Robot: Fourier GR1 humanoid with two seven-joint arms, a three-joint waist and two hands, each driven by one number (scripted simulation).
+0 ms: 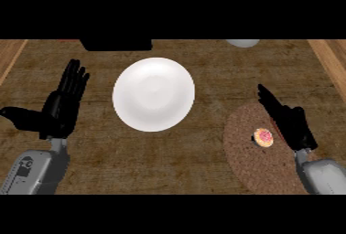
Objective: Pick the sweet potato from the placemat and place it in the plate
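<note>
Two open robot hands, left and right; one plate.

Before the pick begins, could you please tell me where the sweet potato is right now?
In the head view it lies at the right, on the placemat, just left of the right hand; the sweet potato is right of the plate.

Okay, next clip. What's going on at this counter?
The robot is going for a sweet potato that lies on a round brown placemat at the right. Its right hand, fingers straight, is just beside the sweet potato but has not closed on it. The white plate in the middle holds nothing yet. The left hand rests open at the left, fingers up.
</note>
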